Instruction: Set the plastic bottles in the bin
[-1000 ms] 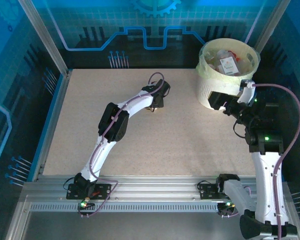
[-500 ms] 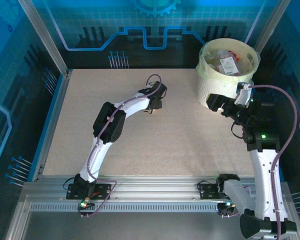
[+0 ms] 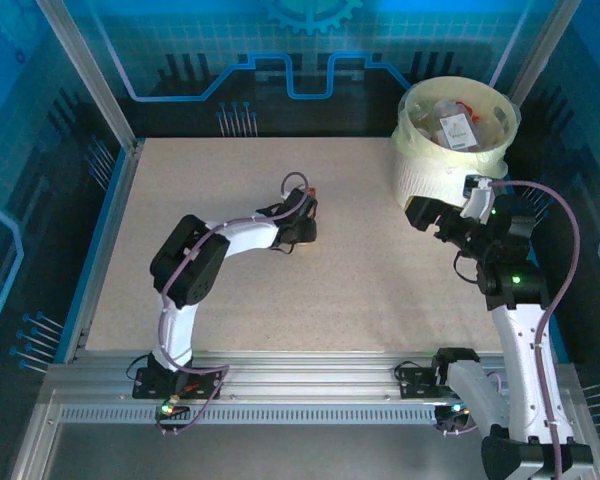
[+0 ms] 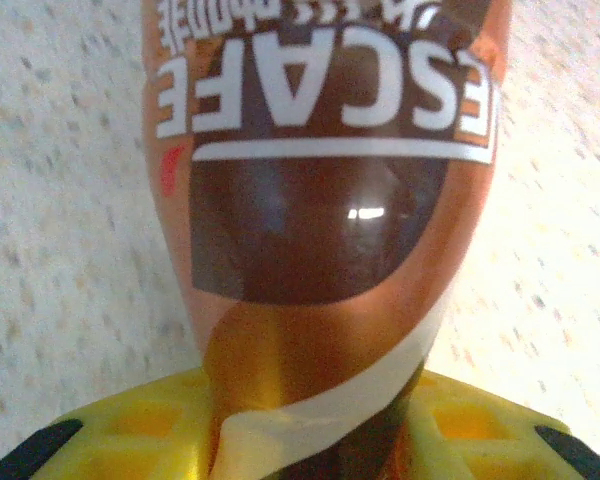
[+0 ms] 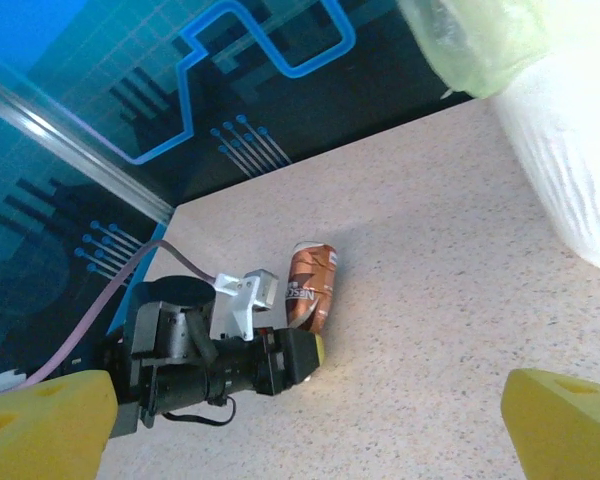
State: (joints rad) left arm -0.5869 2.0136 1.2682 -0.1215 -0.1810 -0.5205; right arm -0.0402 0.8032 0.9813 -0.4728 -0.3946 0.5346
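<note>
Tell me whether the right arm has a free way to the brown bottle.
Likely not: the left gripper is shut on the brown bottle; the right gripper stands open by the bin.

On my feed both arms look alike: glossy white shells on the long links, with chunky black housings at the joints. The left arm (image 3: 230, 238) has a purple cable (image 5: 98, 305) running along it and looping free near the wrist. The right arm (image 3: 525, 345) has a purple cable of its own (image 3: 576, 240), arching wide. I can see a small green light (image 3: 514, 280) on a right-arm joint. The bases (image 3: 175, 378) are black. The left hand (image 3: 300, 220) is black with a white bracket (image 5: 242, 305) on top, and its fingers (image 4: 120, 440) are yellow, moulded into open cells, with black pieces at the outer edges. The right hand (image 3: 420, 213) has the same yellow fingers (image 5: 40, 425).
</note>
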